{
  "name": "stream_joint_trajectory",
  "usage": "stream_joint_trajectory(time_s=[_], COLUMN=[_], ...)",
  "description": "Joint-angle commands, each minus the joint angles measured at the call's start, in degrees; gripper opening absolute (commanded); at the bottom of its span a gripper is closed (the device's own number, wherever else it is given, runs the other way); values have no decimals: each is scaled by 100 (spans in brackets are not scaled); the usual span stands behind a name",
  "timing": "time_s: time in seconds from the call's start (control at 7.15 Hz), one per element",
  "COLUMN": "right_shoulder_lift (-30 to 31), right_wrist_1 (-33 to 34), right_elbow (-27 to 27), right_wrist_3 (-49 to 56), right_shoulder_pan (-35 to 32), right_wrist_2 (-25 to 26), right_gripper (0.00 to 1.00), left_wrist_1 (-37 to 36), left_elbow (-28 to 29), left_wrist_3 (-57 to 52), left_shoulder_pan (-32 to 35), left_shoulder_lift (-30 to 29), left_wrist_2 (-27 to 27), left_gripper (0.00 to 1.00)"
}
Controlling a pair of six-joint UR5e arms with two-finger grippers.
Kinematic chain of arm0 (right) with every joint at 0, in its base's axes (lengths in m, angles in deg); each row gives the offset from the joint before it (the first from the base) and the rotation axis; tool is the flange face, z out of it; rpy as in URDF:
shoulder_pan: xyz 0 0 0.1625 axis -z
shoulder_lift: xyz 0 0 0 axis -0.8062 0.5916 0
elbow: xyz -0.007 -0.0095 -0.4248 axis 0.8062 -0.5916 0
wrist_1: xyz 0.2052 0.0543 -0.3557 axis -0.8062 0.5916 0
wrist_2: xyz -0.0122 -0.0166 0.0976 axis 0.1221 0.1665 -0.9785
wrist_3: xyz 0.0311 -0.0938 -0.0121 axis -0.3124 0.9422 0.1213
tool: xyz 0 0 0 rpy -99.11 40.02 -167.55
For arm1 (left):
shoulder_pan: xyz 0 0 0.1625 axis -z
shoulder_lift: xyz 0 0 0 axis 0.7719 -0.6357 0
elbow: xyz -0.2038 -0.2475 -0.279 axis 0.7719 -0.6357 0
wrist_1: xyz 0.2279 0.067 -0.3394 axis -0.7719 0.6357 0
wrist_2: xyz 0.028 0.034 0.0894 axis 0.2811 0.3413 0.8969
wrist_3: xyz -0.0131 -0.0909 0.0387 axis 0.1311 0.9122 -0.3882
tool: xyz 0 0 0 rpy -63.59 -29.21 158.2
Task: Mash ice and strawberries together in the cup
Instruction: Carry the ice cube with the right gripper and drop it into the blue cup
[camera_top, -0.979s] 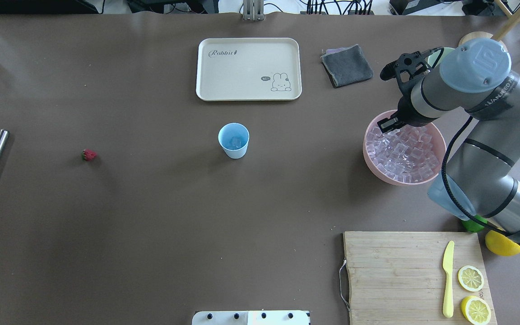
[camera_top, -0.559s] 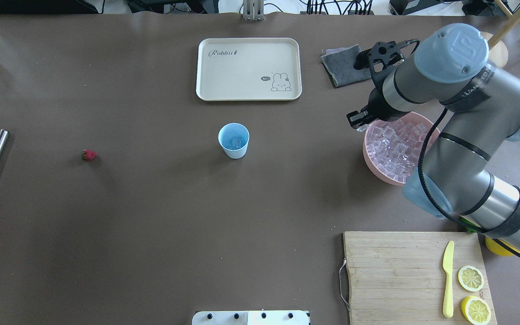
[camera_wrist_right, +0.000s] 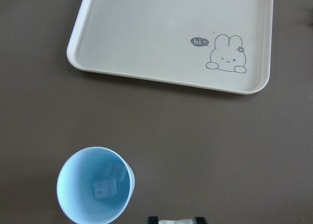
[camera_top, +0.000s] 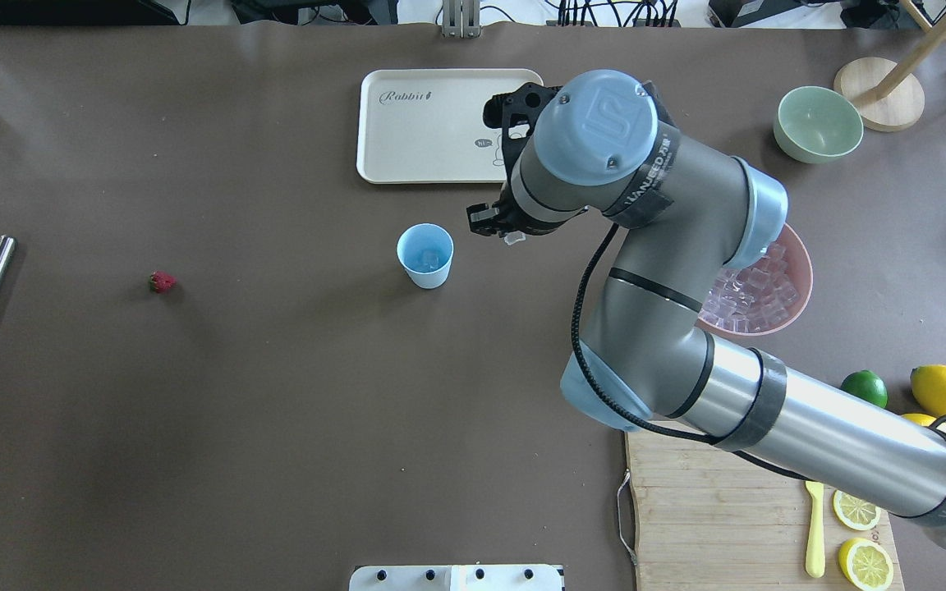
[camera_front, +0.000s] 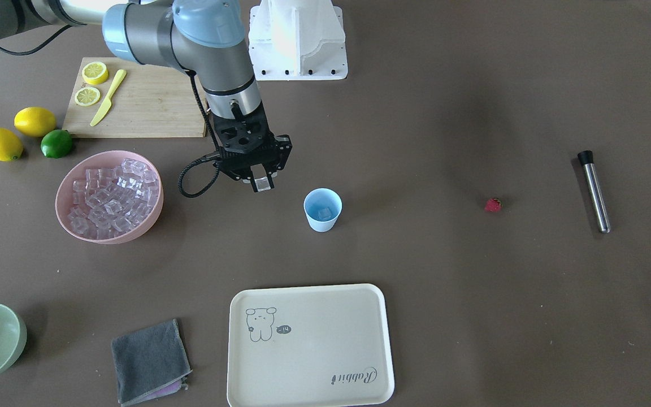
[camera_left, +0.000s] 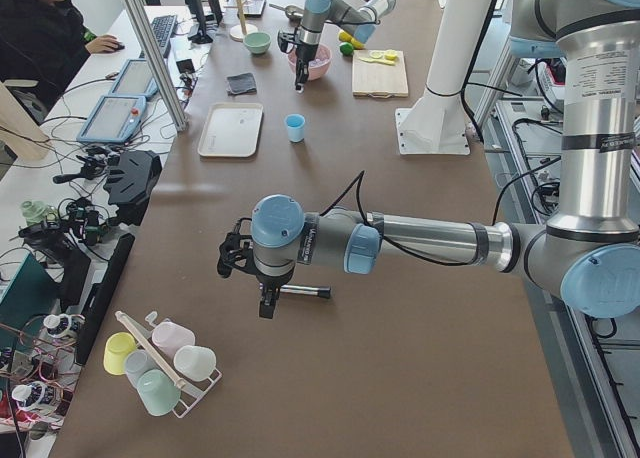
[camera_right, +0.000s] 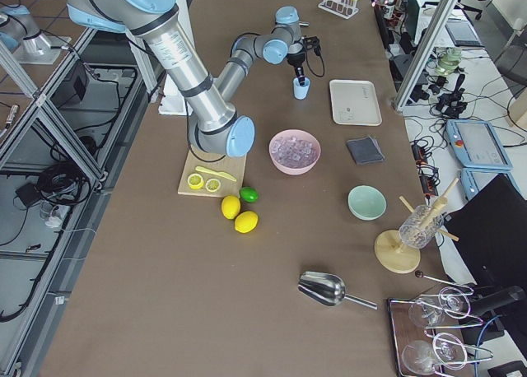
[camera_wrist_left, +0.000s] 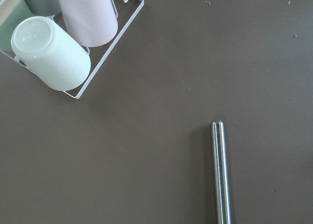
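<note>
1. My right pincer point(camera_front: 262, 181) is closed on a single clear ice cube point(camera_top: 512, 239), held above the desk point(camera_top: 276, 427).
2. The cup point(camera_front: 322, 210) lies to the robot's left of that pincer, near it but not yet beneath it. In the right wrist view the cup sits down and to the left, and the held cube peeks in at the bottom edge.
3. The cup stands upright with its mouth open to the top, and some ice point(camera_wrist_right: 104, 189) lies in its bottom. I judge the drop needs a short sideways carry until the cube hangs over the mouth.
4. The right arm is far the nearer to the cup. The left pincer point(camera_left: 264, 300) hovers at the desk's far left end by a steel rod point(camera_wrist_left: 221, 175); I cannot tell whether it is wide or narrow.
5. The strawberry point(camera_top: 162, 282) lies on the bare desk, well apart from the cup, on the left arm's side.
6. The rest of the cubes are piled in the pink bowl point(camera_front: 111, 237).
7. Writing: the tray point(camera_front: 314, 339) reads "Rabbit", with "hi~" beside a drawn bunny. The right arm's band shows "VANEED", the rest hidden.
</note>
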Motion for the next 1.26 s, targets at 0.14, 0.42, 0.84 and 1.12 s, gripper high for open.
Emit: stream_joint_trajectory(time_s=[0.14,0.42,0.84,1.12], right_shoulder_lift=[-341,-332,-323,-332], right_wrist_1=[-896,-1094,-1094,-1094], right_elbow=[-835,-917,-925,-925], right_wrist_3=[-409,-418,-401,-409], right_shoulder_pan=[396,450,458,458], right_wrist_2=[670,716,733,733], right_gripper=[11,15,57,98], left_wrist_1=[0,0,0,-9], left_elbow=[14,14,6,-12], left_wrist_3=[-9,-9,0,18], left_shoulder_pan=[0,0,0,0], left_shoulder_lift=[0,0,9,0], left_wrist_2=[0,0,0,0], left_gripper=[98,98,97,98])
